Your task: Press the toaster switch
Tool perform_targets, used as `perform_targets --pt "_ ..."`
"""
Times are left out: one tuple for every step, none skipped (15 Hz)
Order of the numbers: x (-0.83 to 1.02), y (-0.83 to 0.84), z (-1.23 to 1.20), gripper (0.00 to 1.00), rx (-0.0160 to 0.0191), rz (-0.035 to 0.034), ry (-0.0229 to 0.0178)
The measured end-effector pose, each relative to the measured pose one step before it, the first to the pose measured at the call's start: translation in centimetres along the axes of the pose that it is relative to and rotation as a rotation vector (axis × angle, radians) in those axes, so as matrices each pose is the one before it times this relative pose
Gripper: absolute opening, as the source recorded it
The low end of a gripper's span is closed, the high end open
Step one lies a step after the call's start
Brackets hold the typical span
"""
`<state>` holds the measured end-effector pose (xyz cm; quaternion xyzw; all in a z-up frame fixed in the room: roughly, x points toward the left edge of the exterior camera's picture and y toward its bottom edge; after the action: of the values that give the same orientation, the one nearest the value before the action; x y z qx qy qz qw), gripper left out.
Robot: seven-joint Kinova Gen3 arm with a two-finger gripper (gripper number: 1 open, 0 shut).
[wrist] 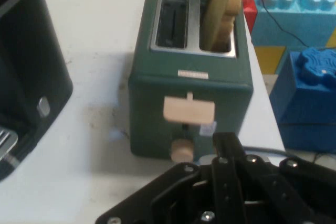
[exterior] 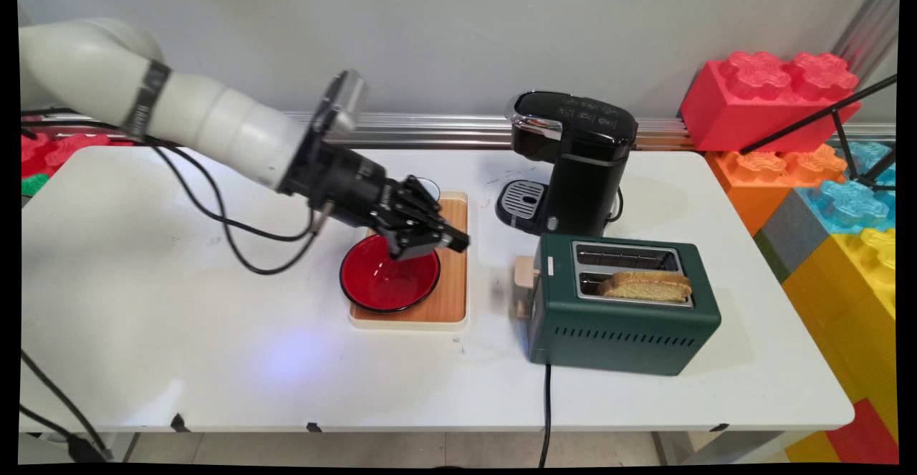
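White tabletop [exterior: 143,303] spreads across the main view, smooth and matte. From the upper left of the frame the arm slants down toward the centre, black cables looping under it. Its gripper [exterior: 437,238] hangs over the far rim of a glossy red bowl [exterior: 387,285], pointing right toward the toaster. The claw is closed: in the main view the fingers merge into one dark mass, and the hand view shows only linkage at the bottom edge. Nothing appears to be held.

The bowl is round and shallow with a dark rim. It sits on a rectangular wooden tray [exterior: 451,296] with a pale raised border, which keeps it off the bare table. A small round object peeks out behind the gripper at the tray's far end, too hidden to name.

Right of the tray, toward the upper centre, stands a shiny black coffee maker [exterior: 573,160], its perforated metal drip grille facing the tray.

Just in front of it, at centre right, sits a boxy dark green toaster [exterior: 623,317] with a matte metal body and side vents. Its cream lever [wrist: 189,109] and round knob [wrist: 181,150] face the gripper, as the hand view shows. A slice of toast [exterior: 646,286] stands half out of the nearer slot; the other slot is empty.

Big plastic toy bricks [exterior: 774,95] pile up along the right edge.
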<state>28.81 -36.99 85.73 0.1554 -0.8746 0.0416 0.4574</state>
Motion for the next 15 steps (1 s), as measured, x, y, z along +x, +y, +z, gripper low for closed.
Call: perform_targets --pt "0.181 -0.121 0.879 0.00 0.00054 0.00227 0.00168" --pt "0.165 -0.164 0.932 0.00 0.00142 0.00295 0.00172" --pt "0.139 -0.150 0.726 0.00 0.00033 0.00311 0.00104" --pt "0.097 -0.146 0.734 0.00 0.00008 0.00316 -0.00013" --pt "0.058 -0.141 0.626 0.00 -0.00017 0.00259 -0.00072" --pt "0.022 -0.088 0.479 0.00 -0.00095 0.00198 -0.00092" --pt "0.013 -0.077 0.478 0.00 -0.00122 0.00170 -0.00031" --pt "0.008 -0.045 0.418 0.00 -0.00085 0.00092 0.00108" --pt "0.000 -0.038 0.331 0.00 -0.00028 0.00080 0.00066" --pt "0.008 -0.028 0.214 0.00 -0.00009 0.00064 0.00047" --pt "0.016 -0.046 0.304 0.00 -0.00031 0.00119 0.00137" --pt "0.014 -0.070 0.388 0.00 -0.00031 0.00211 0.00182" --pt "-0.009 -0.064 0.283 0.00 -0.00026 0.00143 0.00123" --pt "-0.061 -0.074 0.306 0.00 -0.00055 0.00174 -0.00050" --pt "-0.106 -0.071 0.281 0.00 -0.00071 0.00119 -0.00164"
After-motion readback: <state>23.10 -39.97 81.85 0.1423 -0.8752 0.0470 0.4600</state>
